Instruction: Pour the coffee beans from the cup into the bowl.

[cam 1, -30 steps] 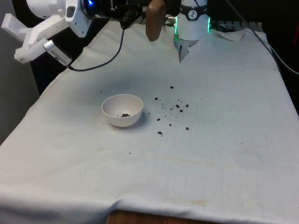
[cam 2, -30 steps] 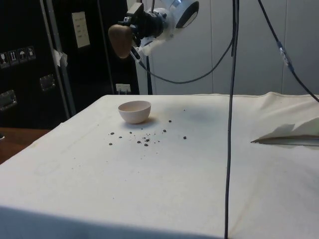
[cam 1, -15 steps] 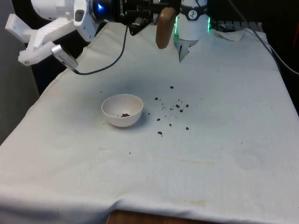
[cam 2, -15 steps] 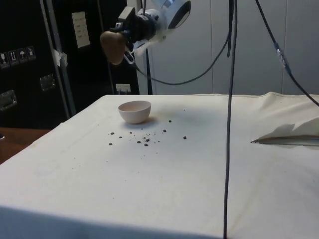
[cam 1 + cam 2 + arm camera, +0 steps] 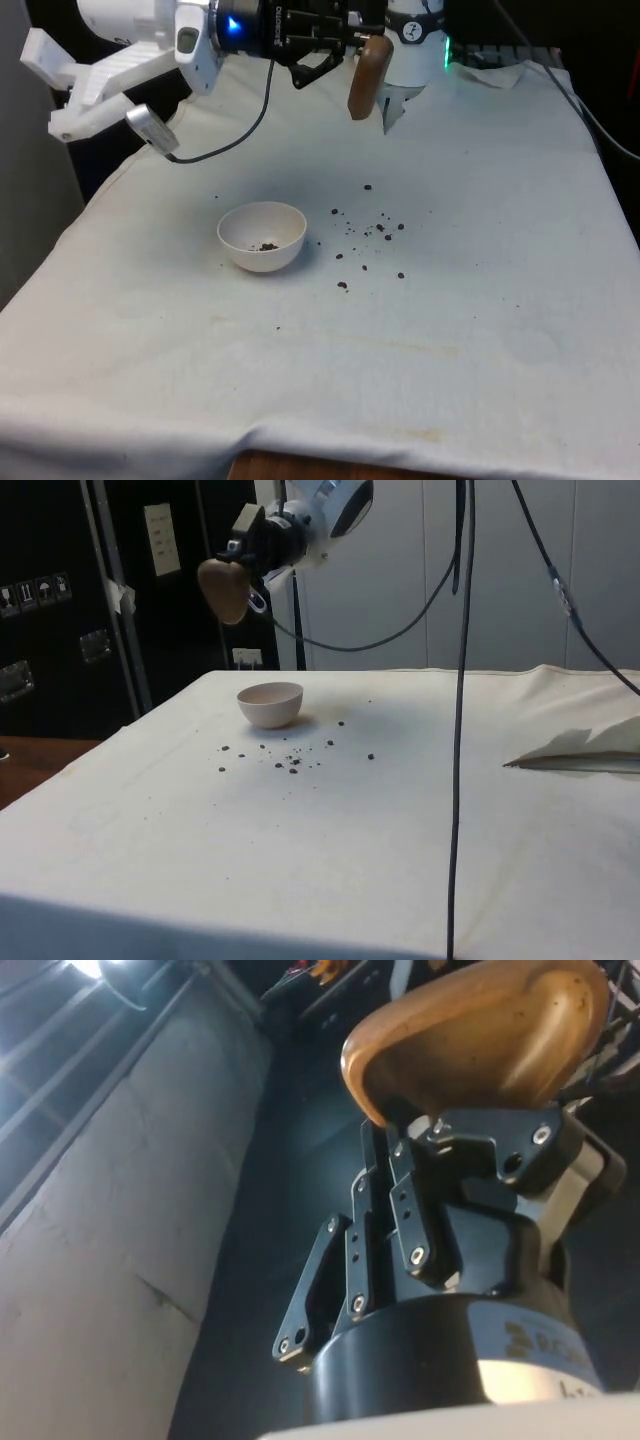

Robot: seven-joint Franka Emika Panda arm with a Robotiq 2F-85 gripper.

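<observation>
My gripper [image 5: 347, 48] is shut on a brown cup [image 5: 366, 78], which it holds high above the far part of the table. The cup [image 5: 224, 588] hangs tilted, up and to one side of the white bowl [image 5: 270, 708]. Its brown body [image 5: 480, 1040] sits beyond the fingertips, which pinch only its edge. The bowl [image 5: 262, 260] stands on the cloth towards the front view's left, with a few dark beans [image 5: 267, 246] in its bottom. More beans [image 5: 375, 228] lie scattered on the cloth beside the bowl, on the front view's right of it.
A black cable [image 5: 250, 115] loops down from the arm over the table's far left corner. Another cable [image 5: 460, 730] hangs in front of the side camera. The cloth is bunched up [image 5: 492, 72] at the far right.
The gripper has carried the cup towards the front view's right and a little lower. The bowl and the scattered beans lie as before.
</observation>
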